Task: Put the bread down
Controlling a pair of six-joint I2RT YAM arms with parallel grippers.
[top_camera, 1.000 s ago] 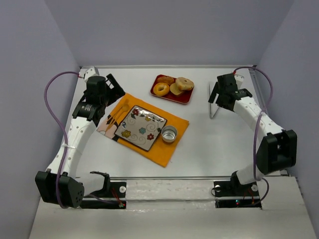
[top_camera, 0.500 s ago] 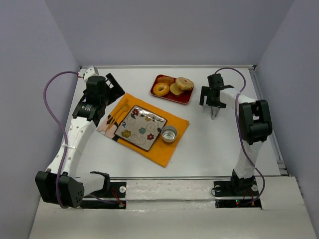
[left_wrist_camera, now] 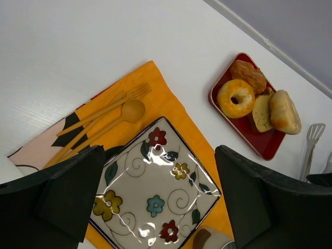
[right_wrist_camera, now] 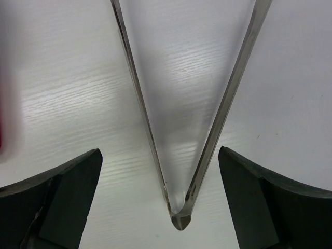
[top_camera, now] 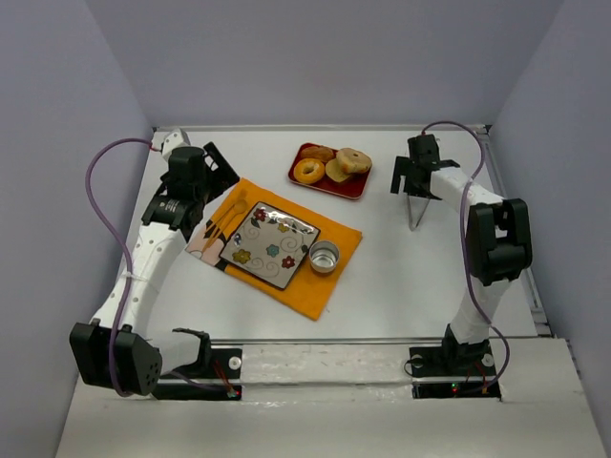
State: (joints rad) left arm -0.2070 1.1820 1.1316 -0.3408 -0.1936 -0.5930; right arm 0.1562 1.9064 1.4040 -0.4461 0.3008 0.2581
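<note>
White table (top_camera: pixel 401 277) is filling the workspace, plain lavender-grey walls (top_camera: pixel 315 57) closing it in on three sides. Red tray (top_camera: pixel 353 189) is sitting at the far middle of the table and holding four pieces. The bread (top_camera: pixel 354 159) is lying at the tray's right end, touching a flat tan piece (top_camera: pixel 336 171). A glossy donut (top_camera: pixel 308 171) is occupying the tray's left end, with a brown pastry (top_camera: pixel 319 153) at its far edge. Near-left of the tray an orange mat (top_camera: pixel 334 286) is carrying a flowered plate (top_camera: pixel 270 244), a small metal cup (top_camera: pixel 325 257) and a wooden fork and spoon (left_wrist_camera: pixel 104 116). Metal tongs (top_camera: pixel 413 210) are lying on the table right of the tray. Right gripper (right_wrist_camera: pixel 166 197) is hovering over them, fingers spread wide, straddling the tongs' joined end and gripping nothing. Left gripper (left_wrist_camera: pixel 161 205) is hanging left of the tray above the mat, also spread wide and holding nothing.
</note>
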